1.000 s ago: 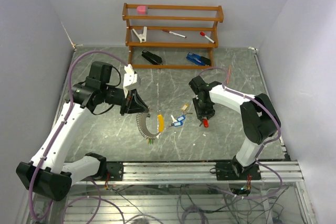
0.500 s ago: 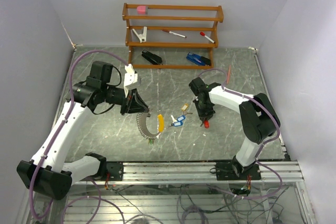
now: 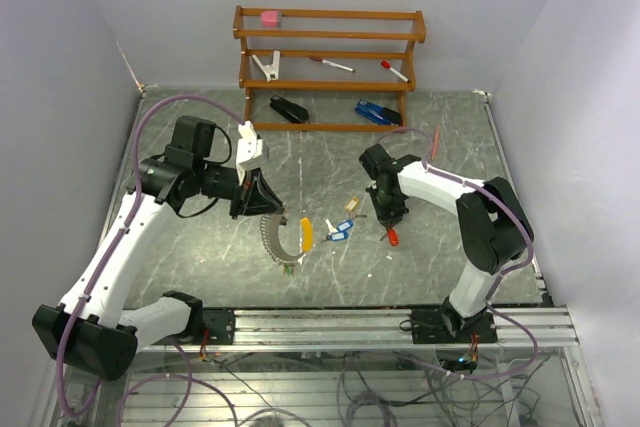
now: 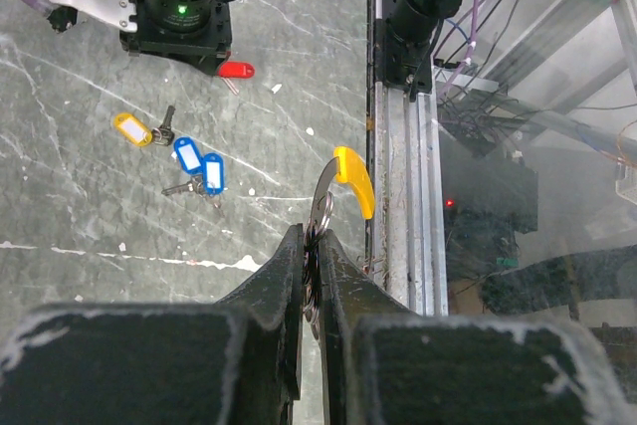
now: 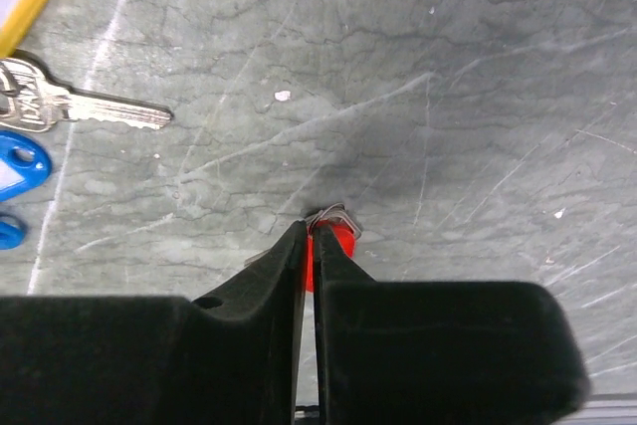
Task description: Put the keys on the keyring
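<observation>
Partway: left gripper [image 4: 311, 246] pinches the keyring [image 4: 320, 214] with a curved yellow grip at its end, right gripper [image 5: 307, 246] is clamped on the red-tagged key [image 5: 334, 237], while two blue-tagged keys [image 4: 199, 161] and a yellowish-tagged key [image 4: 132, 129] lie loose on the tabletop [image 3: 320, 162], unthreaded.

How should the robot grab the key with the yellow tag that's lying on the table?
Probably by the yellow tag, coming straight down from above with the jaws across its narrow width. It lies flat and apart from the other tags, and it looks chunkier than the thin key beside it, so its long edges give the jaws something to pinch.
</observation>
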